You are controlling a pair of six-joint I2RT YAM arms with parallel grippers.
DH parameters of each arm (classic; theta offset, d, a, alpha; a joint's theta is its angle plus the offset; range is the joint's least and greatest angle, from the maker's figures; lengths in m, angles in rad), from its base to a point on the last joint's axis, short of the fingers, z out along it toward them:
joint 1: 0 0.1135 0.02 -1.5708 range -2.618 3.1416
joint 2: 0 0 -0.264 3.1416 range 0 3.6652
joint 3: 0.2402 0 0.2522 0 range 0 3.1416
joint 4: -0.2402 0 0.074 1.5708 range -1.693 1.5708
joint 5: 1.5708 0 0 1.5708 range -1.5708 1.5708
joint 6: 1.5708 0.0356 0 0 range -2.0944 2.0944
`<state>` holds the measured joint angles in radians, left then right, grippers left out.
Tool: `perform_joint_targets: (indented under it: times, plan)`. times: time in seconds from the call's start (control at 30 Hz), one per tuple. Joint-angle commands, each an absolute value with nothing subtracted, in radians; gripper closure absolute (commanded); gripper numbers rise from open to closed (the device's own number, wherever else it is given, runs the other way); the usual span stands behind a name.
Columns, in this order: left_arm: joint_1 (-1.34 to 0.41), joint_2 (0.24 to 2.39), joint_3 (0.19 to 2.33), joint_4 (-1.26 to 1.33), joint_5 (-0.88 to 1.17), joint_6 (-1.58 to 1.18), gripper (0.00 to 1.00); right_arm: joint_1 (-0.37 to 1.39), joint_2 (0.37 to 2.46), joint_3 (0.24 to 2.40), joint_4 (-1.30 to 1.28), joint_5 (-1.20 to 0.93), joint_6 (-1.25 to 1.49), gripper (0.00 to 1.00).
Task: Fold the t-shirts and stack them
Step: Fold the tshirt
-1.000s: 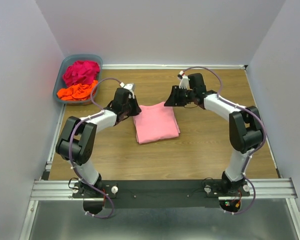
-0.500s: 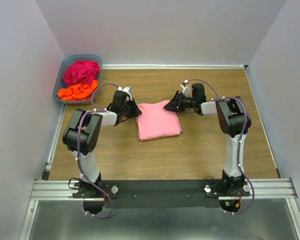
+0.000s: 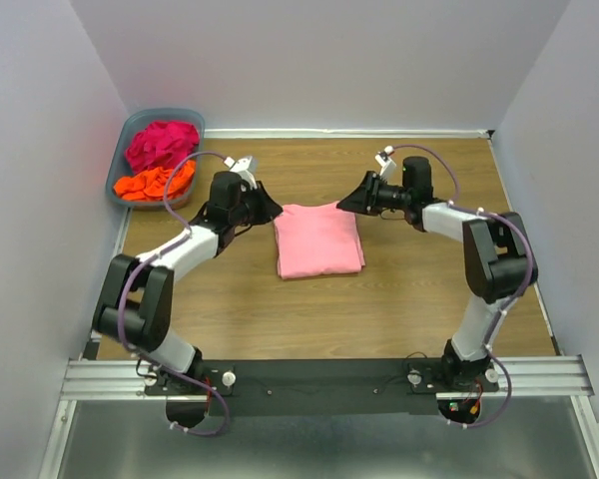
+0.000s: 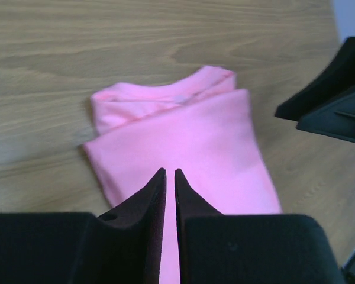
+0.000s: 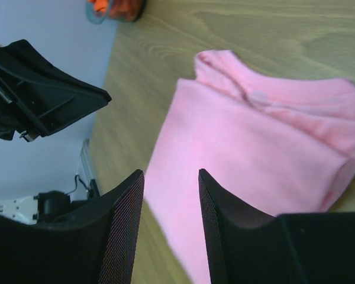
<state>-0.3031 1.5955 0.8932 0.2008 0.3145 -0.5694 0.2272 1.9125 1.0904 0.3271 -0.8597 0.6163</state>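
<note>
A light pink t-shirt point(image 3: 318, 239) lies folded flat on the wooden table, also in the left wrist view point(image 4: 189, 136) and the right wrist view point(image 5: 254, 136). My left gripper point(image 3: 270, 210) hovers by the shirt's far left corner; its jaws point(image 4: 170, 173) are almost closed with nothing between them. My right gripper point(image 3: 347, 203) hovers by the far right corner, open and empty point(image 5: 170, 173). A magenta t-shirt point(image 3: 163, 144) and an orange t-shirt point(image 3: 156, 182) lie crumpled in the basket.
A grey-blue plastic basket point(image 3: 131, 128) stands at the far left corner by the left wall. Walls enclose the table point(image 3: 399, 299) on three sides. The arm bases sit on a rail point(image 3: 319, 377) at the near edge.
The left gripper has risen by the pink shirt's far left corner. The shirt has shifted slightly right and lies folded on the table.
</note>
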Motion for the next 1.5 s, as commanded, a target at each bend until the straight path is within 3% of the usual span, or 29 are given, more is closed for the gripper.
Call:
perform_joint_targets:
  times: [0.0,0.2,0.3,0.63,0.8,0.9,1.0,1.03,1.1,1.13,1.27,1.47]
  plan:
    - [-0.406,1.497,0.807,0.172,0.376,-0.587,0.81,0.242,1.795,0.979,0.281,-0.923,0.621,0.50]
    - [-0.508,1.479,0.640,0.267,0.374,-0.679,0.81,0.295,1.776,0.787,0.336,-1.029,0.621,0.55]
    - [-0.506,1.515,0.582,0.330,0.344,-0.704,0.82,0.295,1.816,0.715,0.353,-1.009,0.583,0.62]
    - [-0.480,1.611,0.523,0.351,0.301,-0.756,0.82,0.180,1.971,0.637,0.469,-0.916,0.591,0.69]
    - [-0.474,1.508,0.499,0.280,0.279,-0.741,0.82,0.164,1.870,0.609,0.430,-0.908,0.586,0.69]
    - [-0.472,1.428,0.517,0.215,0.250,-0.712,0.81,0.166,1.758,0.630,0.254,-0.839,0.510,0.68]
    - [-0.472,1.319,0.583,0.069,0.163,-0.677,0.66,0.166,1.609,0.684,0.076,-0.752,0.457,0.63]
    - [-0.471,1.263,0.604,0.002,0.137,-0.652,0.58,0.166,1.544,0.701,0.008,-0.730,0.453,0.58]
    - [-0.469,1.206,0.666,-0.081,0.034,-0.626,0.51,0.167,1.491,0.751,-0.058,-0.657,0.442,0.52]
    - [-0.468,1.151,0.702,-0.139,0.008,-0.602,0.45,0.169,1.450,0.767,-0.104,-0.600,0.440,0.44]
    - [-0.437,1.037,0.787,-0.262,-0.164,-0.558,0.29,0.190,1.422,0.891,-0.250,-0.436,0.394,0.26]
    - [-0.385,0.919,0.876,-0.385,-0.354,-0.516,0.09,0.288,1.543,1.084,-0.434,-0.183,0.348,0.16]
